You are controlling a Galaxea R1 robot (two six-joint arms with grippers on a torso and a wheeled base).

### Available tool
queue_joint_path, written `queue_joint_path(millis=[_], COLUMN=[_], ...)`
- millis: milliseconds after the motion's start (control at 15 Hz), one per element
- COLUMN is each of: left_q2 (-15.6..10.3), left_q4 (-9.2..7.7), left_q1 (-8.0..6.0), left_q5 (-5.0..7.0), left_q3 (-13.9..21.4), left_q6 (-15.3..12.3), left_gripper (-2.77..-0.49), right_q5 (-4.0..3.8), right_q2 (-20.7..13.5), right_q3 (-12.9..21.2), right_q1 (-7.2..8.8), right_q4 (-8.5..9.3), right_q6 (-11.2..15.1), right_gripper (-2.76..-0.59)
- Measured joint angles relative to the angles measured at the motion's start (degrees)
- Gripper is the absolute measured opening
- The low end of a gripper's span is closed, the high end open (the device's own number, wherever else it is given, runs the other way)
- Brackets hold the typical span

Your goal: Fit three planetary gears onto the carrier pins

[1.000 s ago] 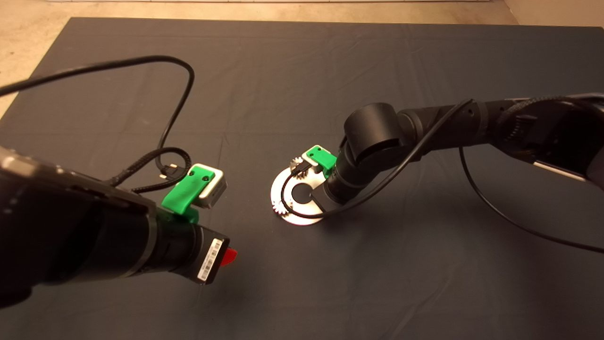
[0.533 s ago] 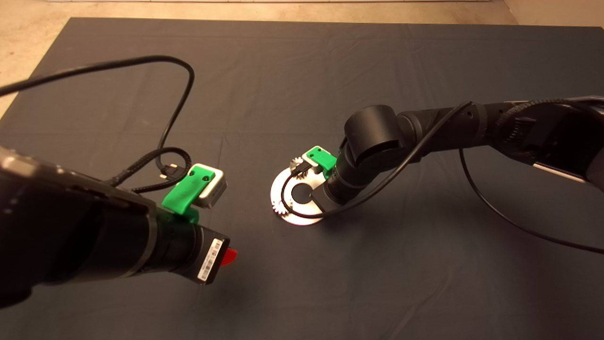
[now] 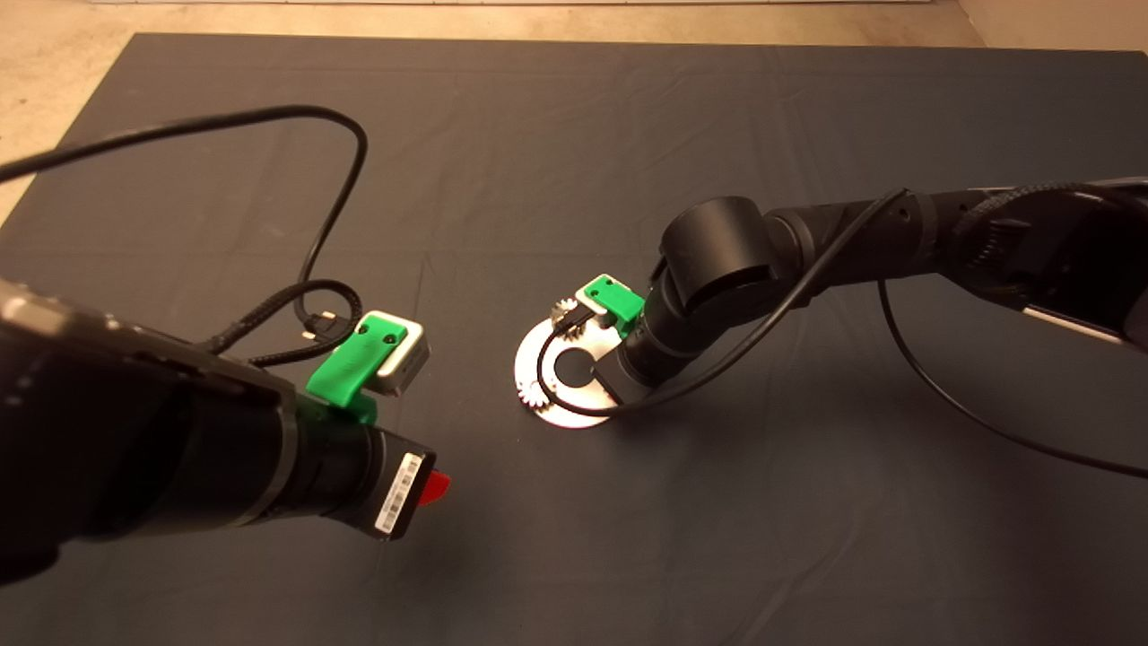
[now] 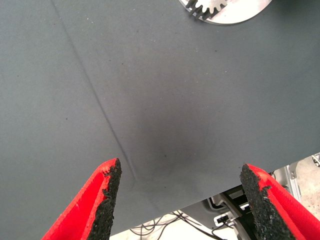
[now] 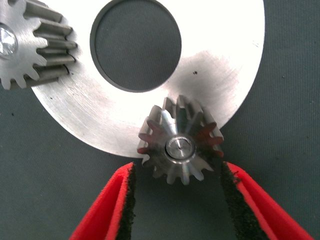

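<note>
Gear on pin: one planetary gear (image 5: 180,145) sits on a carrier pin (image 5: 178,147) at the round plate (image 5: 225,65) rim, between the right gripper (image 5: 176,172) pads, which stand spread, seemingly not touching the teeth.
Other gears: a second (image 5: 32,45) sits seated across the plate; a third (image 3: 564,310) perhaps at the rim.
Left gripper (image 4: 180,175): released, over bare mat (image 4: 150,100), plate well beyond.
Change: right arm edged slightly; gears unmoved.

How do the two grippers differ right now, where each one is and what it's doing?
The right gripper is at the round plate, its open fingers either side of a gear seated on a pin; the left gripper hangs over bare mat, away from the plate. The right straddles a part; the left has nothing between its fingers. Both are open, with red fingers and black pads.
</note>
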Motion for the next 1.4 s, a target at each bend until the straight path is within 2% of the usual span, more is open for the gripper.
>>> queue_joint_path(millis=[67,333,533,600,667,733,800,867,933,1000,1067,1200,1400], left_q2=[0.0,-0.3,-0.3,-0.3,-0.3,-0.3,-0.3,-0.3,-0.3,-0.3,-0.3,-0.3,-0.6], left_q4=[0.01,0.01,0.01,0.01,0.01,0.01,0.01,0.00,0.01,0.01,0.01,-0.05,-0.07], left_q1=[0.00,0.00,0.00,0.00,0.00,0.00,0.00,0.02,0.06,0.34,1.00,2.70,2.90], left_q5=[0.00,0.02,0.00,0.05,-0.02,-0.02,0.00,0.02,0.02,0.00,0.02,-0.02,0.00], left_q3=[0.0,0.0,0.0,0.0,0.0,0.0,0.0,0.0,0.0,0.0,0.0,0.0,0.0], left_q6=[0.1,1.4,1.6,1.7,1.7,1.7,1.7,1.7,1.7,1.7,1.7,1.6,1.5], left_gripper=[-1.62,-1.62,-1.62,-1.62,-1.62,-1.62,-1.62,-1.62,-1.62,-1.62,-1.62,-1.62,-1.62], right_q5=[0.05,0.11,0.05,-0.30,-0.24,0.18,0.22,0.22,-0.02,-0.11,-0.13,-0.09,-0.06], right_q2=[-0.8,-5.0,-10.7,-13.7,-15.2,-16.4,-16.7,-19.2,-20.5,-21.3,-21.7,-22.1,-22.8], right_q3=[0.7,3.8,11.3,18.5,24.0,28.3,29.2,33.3,35.0,36.3,37.3,38.3,39.0], right_q1=[0.00,0.27,2.17,2.80,3.06,3.79,4.14,7.26,9.12,10.21,10.56,10.88,11.90], right_q4=[0.02,0.06,0.27,0.39,0.68,1.15,1.32,1.96,2.28,2.78,3.46,4.33,4.61], right_q6=[0.0,0.3,3.1,8.0,12.4,17.7,19.1,27.3,31.1,33.7,35.4,36.7,37.9], right_gripper=[-2.06,-2.04,-2.04,-2.04,-2.04,-2.04,-2.04,-2.04,-2.04,-2.04,-2.04,-2.04,-2.04])
